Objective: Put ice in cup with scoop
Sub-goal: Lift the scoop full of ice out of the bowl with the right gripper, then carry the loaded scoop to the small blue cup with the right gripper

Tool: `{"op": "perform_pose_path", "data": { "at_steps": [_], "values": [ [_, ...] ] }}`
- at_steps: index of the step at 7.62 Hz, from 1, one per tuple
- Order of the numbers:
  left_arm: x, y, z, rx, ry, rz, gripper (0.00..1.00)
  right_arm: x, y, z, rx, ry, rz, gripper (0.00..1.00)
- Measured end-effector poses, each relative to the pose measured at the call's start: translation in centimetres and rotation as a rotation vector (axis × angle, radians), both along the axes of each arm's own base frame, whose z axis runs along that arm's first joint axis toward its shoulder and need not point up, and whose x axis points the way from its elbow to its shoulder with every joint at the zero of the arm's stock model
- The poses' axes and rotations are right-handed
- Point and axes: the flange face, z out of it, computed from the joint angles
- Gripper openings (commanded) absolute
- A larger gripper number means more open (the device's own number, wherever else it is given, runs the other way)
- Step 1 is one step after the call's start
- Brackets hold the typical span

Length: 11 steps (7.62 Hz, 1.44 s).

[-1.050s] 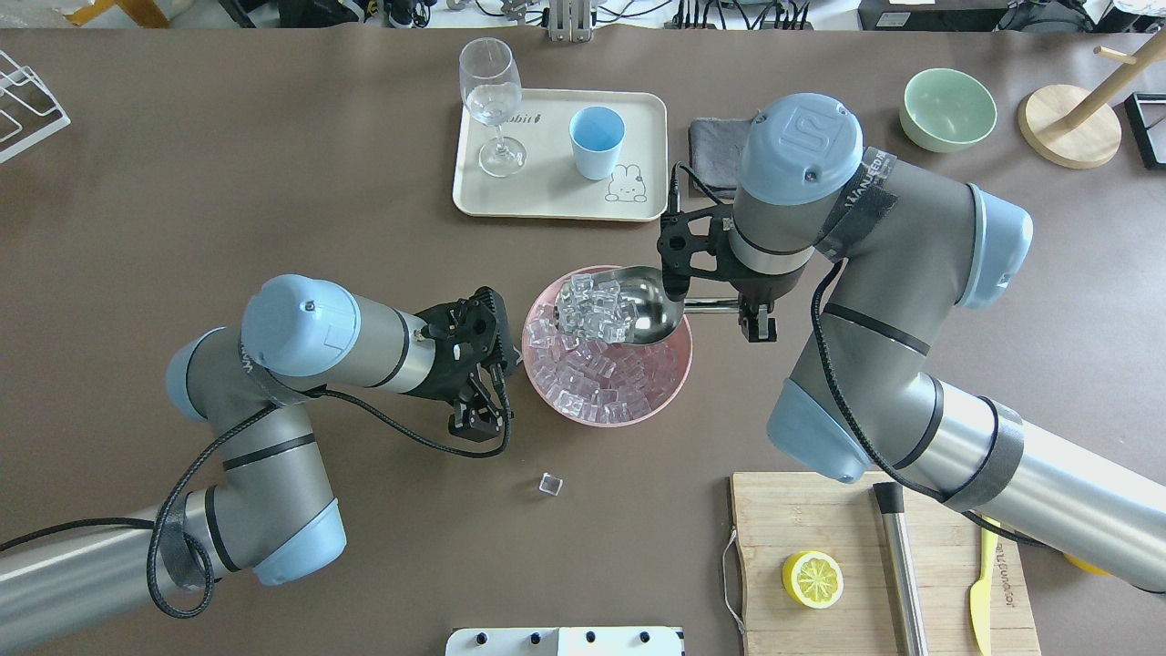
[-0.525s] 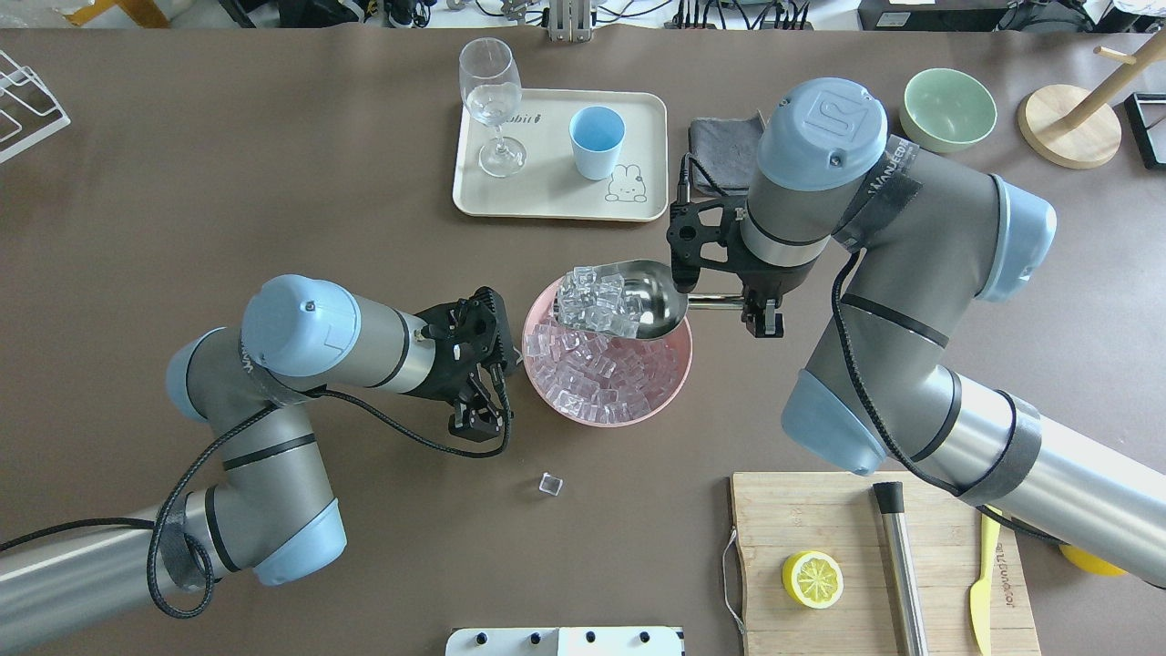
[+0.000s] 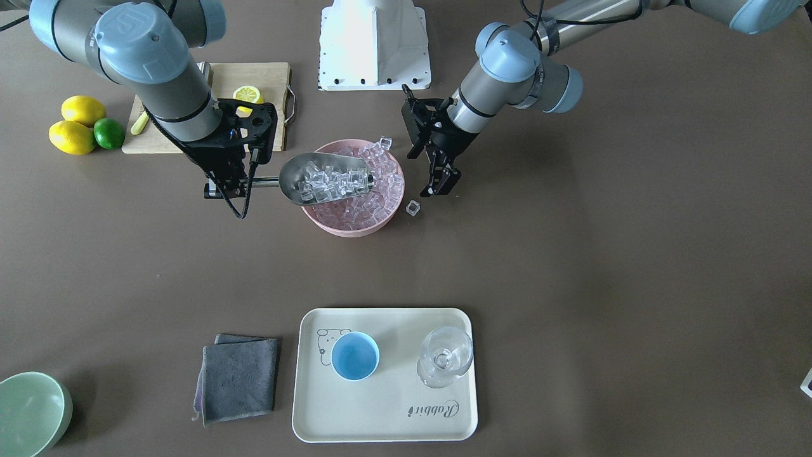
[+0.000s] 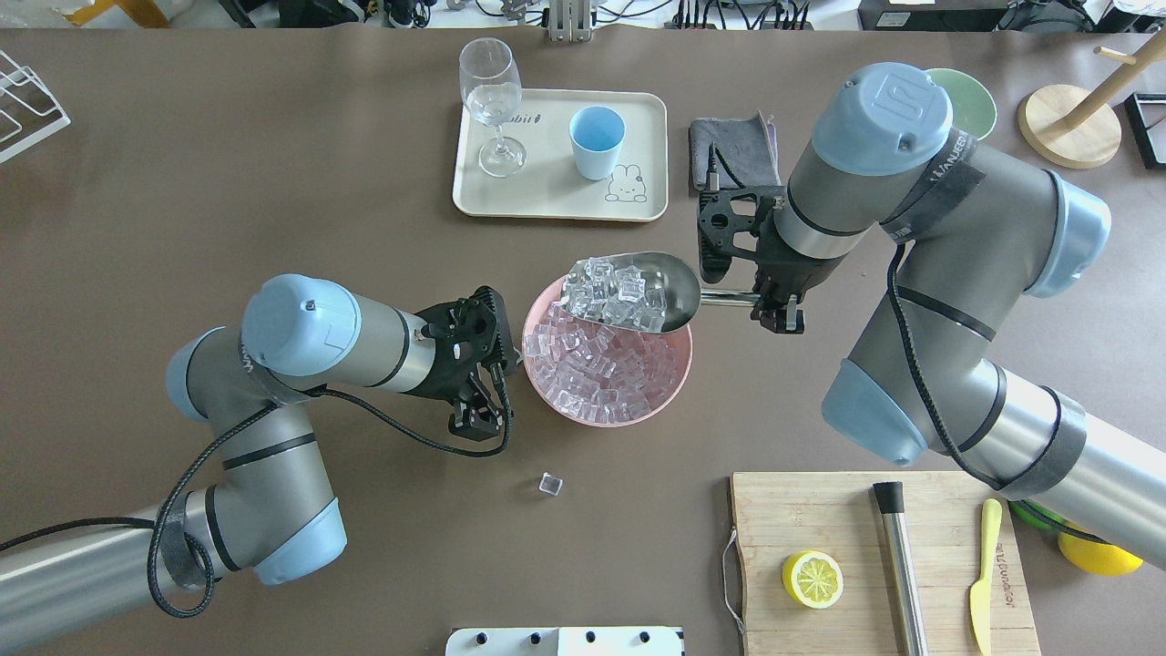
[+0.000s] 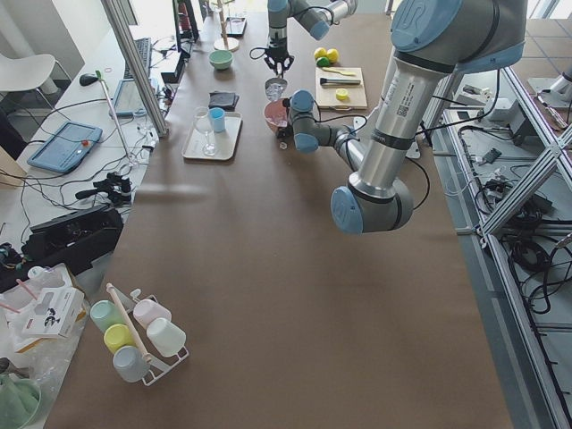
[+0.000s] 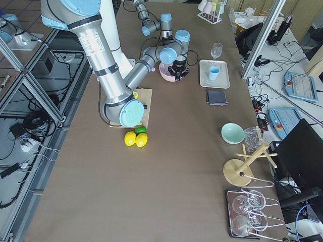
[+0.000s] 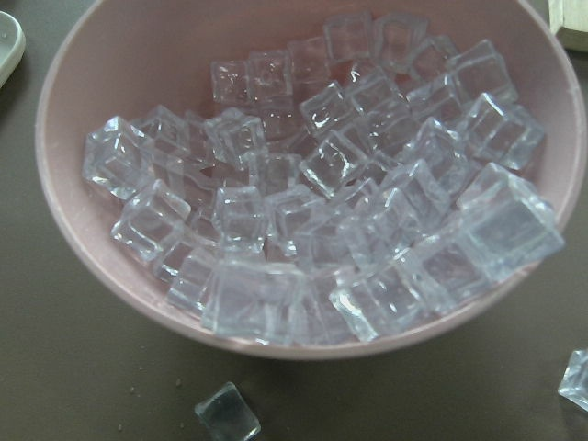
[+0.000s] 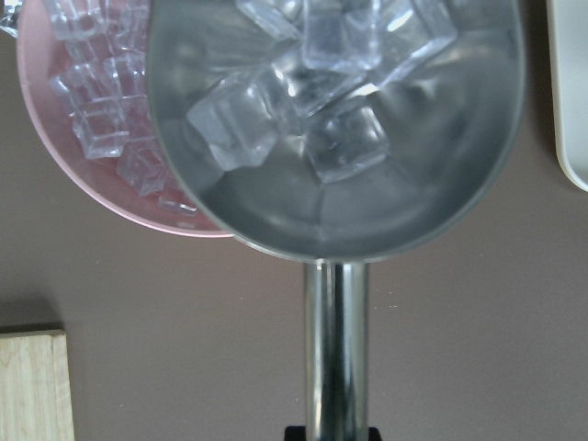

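Fingers of the right gripper [image 4: 777, 315] are pinched on the thin rod handle of the scoop [image 4: 669, 284], which is held about level over the far rim of the pink bowl [image 4: 676, 369] and heaped with ice [image 4: 612, 293]. The cup [image 4: 597, 141] stands upright on the cream tray [image 4: 547, 202] beyond, beside a wine glass [image 4: 492, 100]. The left gripper [image 4: 480, 421] hangs just beside the bowl, fingers spread, and two stray cubes lie on the table [image 4: 273, 182].
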Motion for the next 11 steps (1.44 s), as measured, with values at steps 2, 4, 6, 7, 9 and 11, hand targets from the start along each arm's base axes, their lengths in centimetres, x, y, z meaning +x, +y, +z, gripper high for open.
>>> {"op": "perform_pose_path", "data": {
  "at_steps": [2,4,6,7,9,11],
  "values": [
    [0.0,0.0,0.0,0.001,0.001,0.0,0.99,2.3,-0.9,0.3,-0.123,-0.022,0.134,0.0],
    [0.0,0.0,0.0,0.001,0.002,0.0,0.99,4.0,-1.7,0.7,-0.288,-0.035,0.318,0.0],
    [0.0,0.0,0.0,0.001,0.003,0.001,0.99,4.7,-2.6,1.2,-0.423,-0.028,0.478,0.0],
    [0.0,0.0,0.0,0.001,0.003,0.001,0.99,4.9,-2.9,1.5,-0.463,-0.011,0.527,0.0],
    [-0.1,0.1,0.0,0.001,0.003,0.001,0.99,5.3,-3.7,0.5,-0.534,0.056,0.588,0.0],
    [0.0,0.1,0.1,0.001,0.002,0.001,0.99,4.8,-5.1,-2.0,-0.591,0.144,0.638,0.0]
  ]
}}
